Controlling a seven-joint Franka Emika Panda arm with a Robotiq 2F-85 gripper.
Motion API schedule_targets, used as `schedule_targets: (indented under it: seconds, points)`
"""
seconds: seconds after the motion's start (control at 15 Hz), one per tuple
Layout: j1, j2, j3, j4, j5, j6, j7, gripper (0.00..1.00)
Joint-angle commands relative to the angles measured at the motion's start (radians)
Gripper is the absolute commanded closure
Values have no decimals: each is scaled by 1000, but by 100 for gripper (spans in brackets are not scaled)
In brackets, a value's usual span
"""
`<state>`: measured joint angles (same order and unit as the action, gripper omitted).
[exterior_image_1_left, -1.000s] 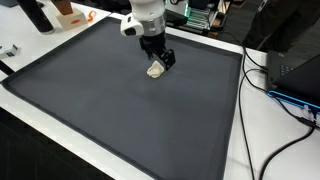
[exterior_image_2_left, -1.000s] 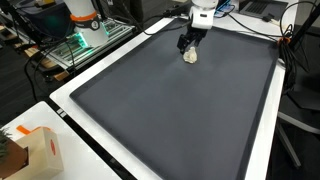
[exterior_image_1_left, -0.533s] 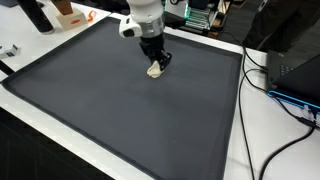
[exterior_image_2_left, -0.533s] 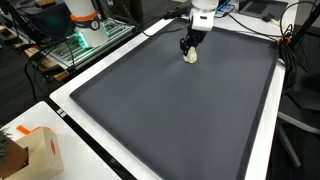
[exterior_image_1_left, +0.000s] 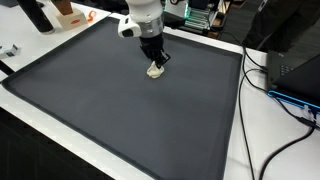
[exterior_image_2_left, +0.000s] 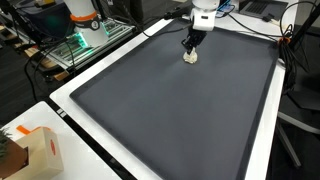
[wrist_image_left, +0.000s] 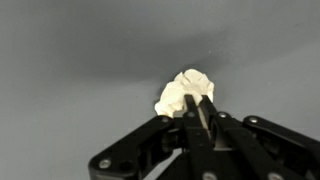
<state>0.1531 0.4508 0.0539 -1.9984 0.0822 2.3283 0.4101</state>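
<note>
Currently fingers (wrist_image_left: 204, 115) pinched shut on cream crumpled lump (wrist_image_left: 183, 92), over dark grey mat (exterior_image_1_left: 120, 110).

No text, number, brand or sign can be read in any of the 3 views, except a '2' in one exterior view.

- Cardboard box (exterior_image_2_left: 30, 150) at the near corner of the counter (exterior_image_2_left: 70, 108): orange patch on its face, but anything printed there is too small to make out.
- Orange-and-white item (exterior_image_1_left: 68, 12) at the far edge, in an exterior view: blurred, but a '2' resolves.
- Dark mat (exterior_image_1_left: 120, 110): plain surface in both exterior views.
- Wrist view: the pincer (wrist_image_left: 198, 105) has bare black links, and the pale lump (wrist_image_left: 178, 92) it clamps is unmarked (sharpest view, still 0 characters).
</note>
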Motion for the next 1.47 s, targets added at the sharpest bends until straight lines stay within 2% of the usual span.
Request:
schedule_targets:
  seconds: [0.0, 0.13, 0.53, 0.67, 0.8, 1.07, 1.4]
  points:
    - [-4, 16, 0, 8, 20, 4, -33, 66]
    - [-4, 16, 1, 9, 21, 4, -35, 58]
    - [0, 18, -3, 16, 17, 3, -25, 12]
    - [-3, 4, 0, 10, 27, -1, -22, 1]
    - [-17, -19, 7, 2, 65, -7, -20, 0]
    - [-77, -69, 17, -22, 247, -12, -20, 0]
    - [-157, -85, -13, -52, 430, -39, 2, 0]
